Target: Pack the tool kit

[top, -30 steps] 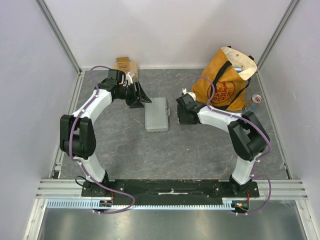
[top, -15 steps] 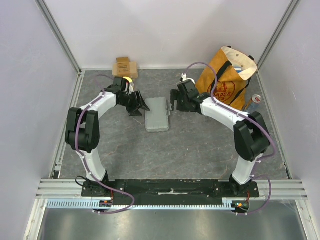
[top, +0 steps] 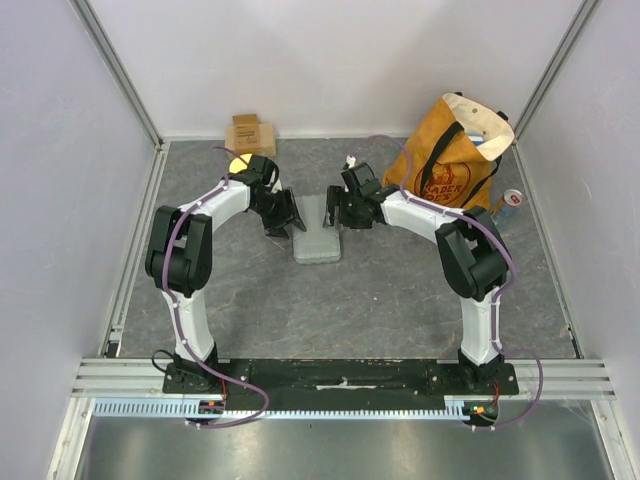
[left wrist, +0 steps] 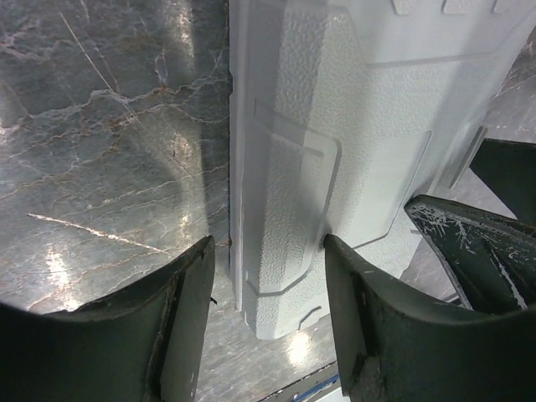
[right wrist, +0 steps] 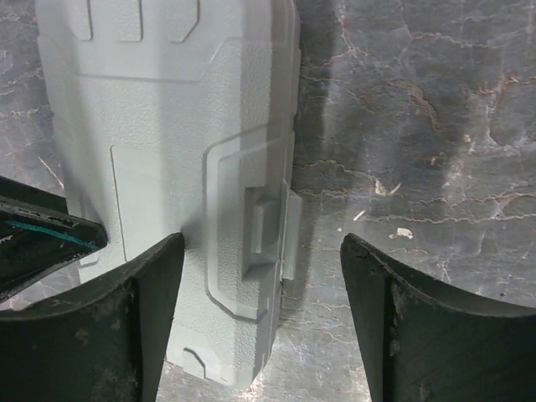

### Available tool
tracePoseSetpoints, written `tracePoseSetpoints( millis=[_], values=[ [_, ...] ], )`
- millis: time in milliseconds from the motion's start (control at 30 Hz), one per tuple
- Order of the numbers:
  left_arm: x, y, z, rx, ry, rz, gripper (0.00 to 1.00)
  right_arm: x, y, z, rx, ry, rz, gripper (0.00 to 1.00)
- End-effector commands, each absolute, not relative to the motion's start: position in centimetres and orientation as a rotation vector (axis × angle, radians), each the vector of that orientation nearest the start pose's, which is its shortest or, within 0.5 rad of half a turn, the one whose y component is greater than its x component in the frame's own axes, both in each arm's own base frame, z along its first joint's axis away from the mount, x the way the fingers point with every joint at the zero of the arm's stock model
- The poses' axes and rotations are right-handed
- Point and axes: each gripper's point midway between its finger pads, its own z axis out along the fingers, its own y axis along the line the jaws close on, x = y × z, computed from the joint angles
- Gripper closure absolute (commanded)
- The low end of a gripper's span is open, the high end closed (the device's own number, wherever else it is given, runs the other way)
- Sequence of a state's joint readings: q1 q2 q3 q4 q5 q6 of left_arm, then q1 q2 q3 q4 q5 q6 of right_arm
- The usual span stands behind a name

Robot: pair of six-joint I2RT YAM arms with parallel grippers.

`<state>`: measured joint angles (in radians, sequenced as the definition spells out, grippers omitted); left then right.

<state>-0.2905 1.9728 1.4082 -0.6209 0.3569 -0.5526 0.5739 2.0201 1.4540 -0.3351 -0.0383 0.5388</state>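
Case [top: 317, 229] shut, flat on your grey tabletop [top: 400, 290] (contents hidden); your left fingers [left wrist: 180, 318] and right fingers [right wrist: 142, 310] spread, straddling its opposite edges; tote bag [top: 445, 170] far right.

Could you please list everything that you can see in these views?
tool case: one, grey, closed, table centre between the grippers
cardboard box: one, tan, back left
tote bag: one, orange-brown, back right
can: one, red-and-white, right of the tote bag
table: one, grey marbled
left gripper: one, black, open astride the case's left edge
right gripper: one, black, open astride its latch edge
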Motion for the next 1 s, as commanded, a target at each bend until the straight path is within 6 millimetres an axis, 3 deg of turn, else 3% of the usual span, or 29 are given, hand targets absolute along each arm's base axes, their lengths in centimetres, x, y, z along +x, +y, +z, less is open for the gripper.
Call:
tracePoseSetpoints(
  millis=[0,133,433,667,900,967],
  values=[
    [35.6,-17.4,1.1,-0.226,2.967,-0.480,0.41,39.8,29.8,3.9,-0.095,2.586,0.505,0.22],
    [35.7,-18.3,1.2,-0.190,2.964,-0.551,0.44,38.9,30.1,2.4,-0.106,2.635,0.522,0.41],
    [36.0,-19.5,1.3,-0.158,2.965,-0.628,0.46,36.3,30.0,-0.6,-0.183,2.737,0.422,0.67],
    [36.0,-20.3,1.5,-0.132,2.962,-0.656,0.46,35.2,30.6,-1.7,-0.245,2.776,0.374,0.91],
    [37.1,-19.8,2.7,-0.145,2.919,-0.605,0.46,37.3,30.4,1.3,-0.221,2.689,0.292,0.90],
    [38.1,-19.2,3.6,-0.162,2.885,-0.552,0.46,38.8,29.8,3.0,-0.195,2.635,0.229,0.79]
  ],
)
